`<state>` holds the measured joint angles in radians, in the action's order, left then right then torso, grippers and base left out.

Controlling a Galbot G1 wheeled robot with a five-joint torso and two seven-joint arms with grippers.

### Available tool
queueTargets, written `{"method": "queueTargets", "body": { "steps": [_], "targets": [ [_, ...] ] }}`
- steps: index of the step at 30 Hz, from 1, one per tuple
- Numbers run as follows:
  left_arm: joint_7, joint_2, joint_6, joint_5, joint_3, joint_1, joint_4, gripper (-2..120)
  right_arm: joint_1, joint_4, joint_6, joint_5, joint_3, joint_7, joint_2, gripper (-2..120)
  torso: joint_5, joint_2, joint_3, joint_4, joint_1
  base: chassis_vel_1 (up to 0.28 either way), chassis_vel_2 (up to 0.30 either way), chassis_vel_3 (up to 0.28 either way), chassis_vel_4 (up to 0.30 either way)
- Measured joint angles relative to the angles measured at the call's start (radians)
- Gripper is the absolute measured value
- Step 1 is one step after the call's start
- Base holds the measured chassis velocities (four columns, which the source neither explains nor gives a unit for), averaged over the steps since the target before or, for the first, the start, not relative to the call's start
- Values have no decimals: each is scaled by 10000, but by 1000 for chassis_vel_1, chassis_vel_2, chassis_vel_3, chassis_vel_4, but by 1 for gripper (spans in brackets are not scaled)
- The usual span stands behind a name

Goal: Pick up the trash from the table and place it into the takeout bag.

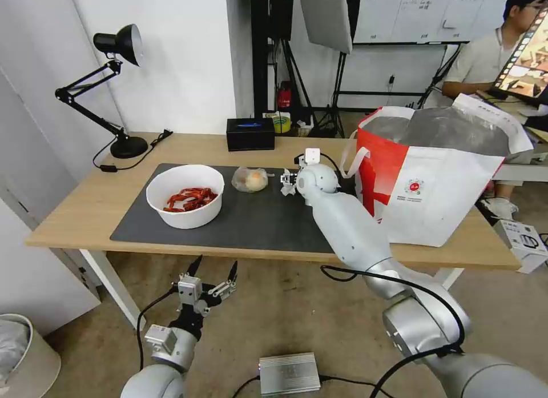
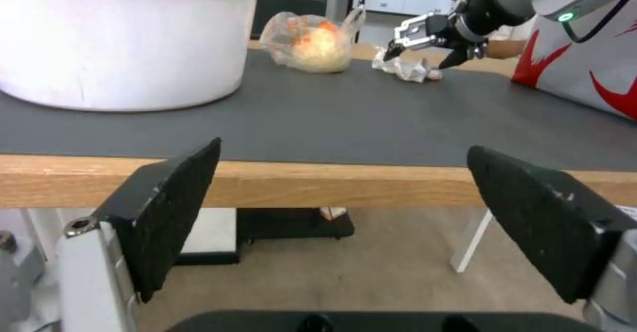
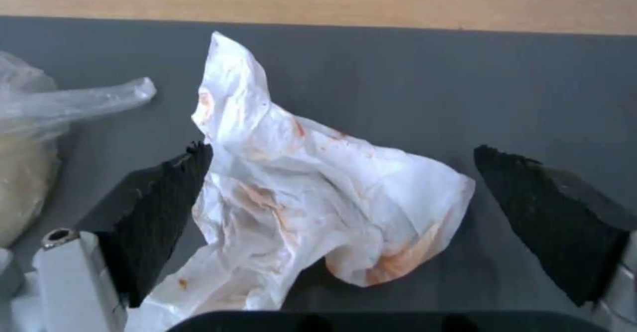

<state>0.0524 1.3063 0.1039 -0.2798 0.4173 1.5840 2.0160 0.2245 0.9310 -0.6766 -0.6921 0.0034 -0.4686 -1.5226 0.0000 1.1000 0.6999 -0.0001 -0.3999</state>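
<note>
Right end effector (image 3: 338,192) spread wide over crumpled, orange-stained tissue (image 3: 312,207) on dark grey mat (image 1: 251,218) of worktop (image 1: 85,206), between small bag of yellowish food (image 1: 251,180) and takeout bag (image 1: 436,175). Left end effector (image 1: 214,270) parked below near edge, fingers wide. Crayfish bowl (image 1: 185,195) at left.

Silver-white arms (image 1: 348,226) — black cables, black-padded hand (image 1: 212,274) fingers.
</note>
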Motion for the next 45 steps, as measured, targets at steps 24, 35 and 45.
{"method": "queueTargets", "body": {
  "steps": [24,35,45],
  "targets": [
    [147,278,81,163,-148,85,-44,100,123,-284,401,214,128,206,-129,32,-1,0,-1,-2,0,0,0,0,0],
    [152,339,93,243,-183,99,-67,100,324,-140,569,215,144,234,-103,0,0,0,-1,1,1,0,0,0,0],
    [151,338,102,246,-174,99,-60,100,849,943,749,128,-16,-2,256,0,2,-1,2,3,-1,0,0,0,0]
  ]
}}
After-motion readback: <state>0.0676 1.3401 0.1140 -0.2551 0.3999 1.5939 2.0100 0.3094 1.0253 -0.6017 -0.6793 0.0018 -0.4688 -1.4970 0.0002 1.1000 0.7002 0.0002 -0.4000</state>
